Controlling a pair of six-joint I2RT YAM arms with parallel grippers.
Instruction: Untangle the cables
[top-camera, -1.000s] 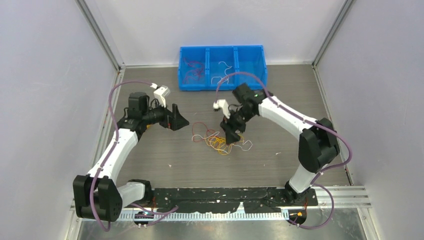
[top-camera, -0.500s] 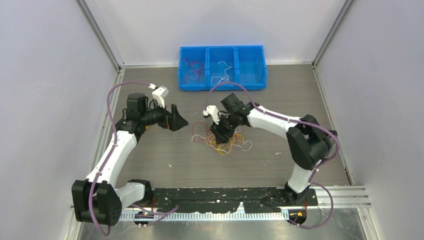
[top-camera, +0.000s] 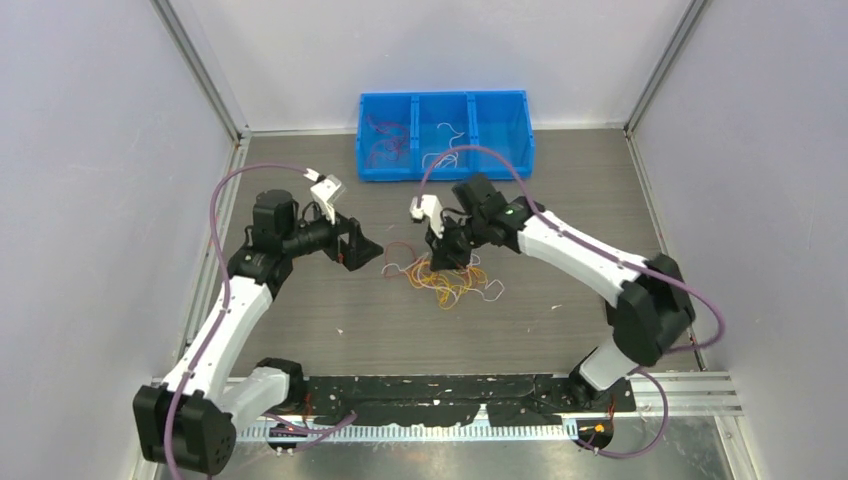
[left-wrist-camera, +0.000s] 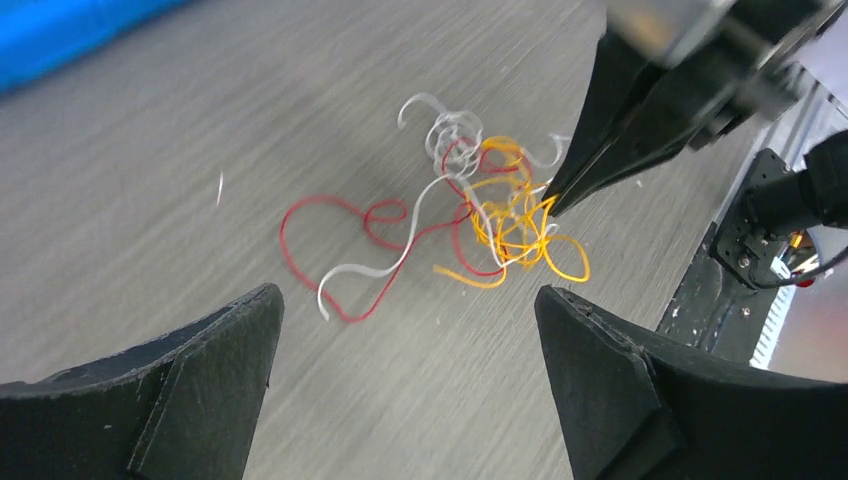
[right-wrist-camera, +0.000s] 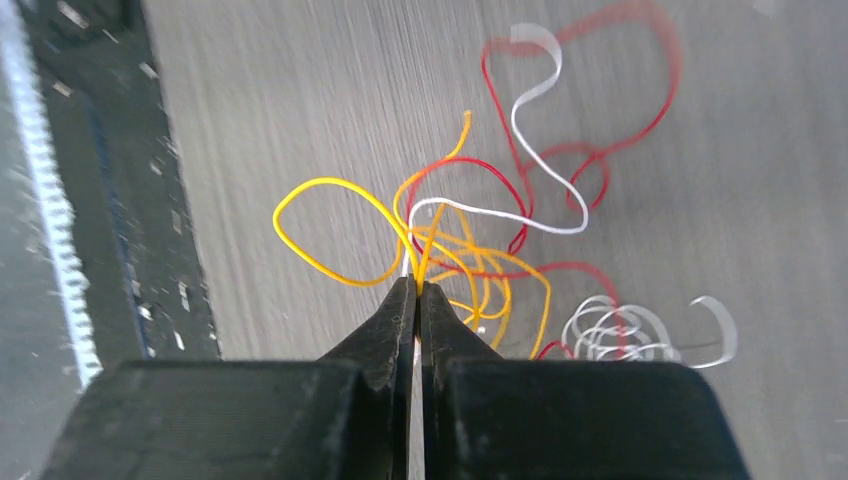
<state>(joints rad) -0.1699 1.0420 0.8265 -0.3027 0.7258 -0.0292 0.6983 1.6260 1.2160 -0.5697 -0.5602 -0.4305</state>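
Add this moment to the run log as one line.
right pincer: shut on cables, yellow-orange strand | left pincer: open, facing them, holding nothing | blue bin: red and white strands inside

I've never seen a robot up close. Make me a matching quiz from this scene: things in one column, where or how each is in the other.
1. left gripper
2. right gripper
3. blue plastic three-compartment bin
4. tangle of thin red, yellow-orange and white cables

a. spread on the middle of the table
b. jaws wide open, holding nothing
c. at the table's far edge
d. jaws shut, pinching yellow-orange strands

Pairs: 1-b, 2-d, 3-c, 4-a
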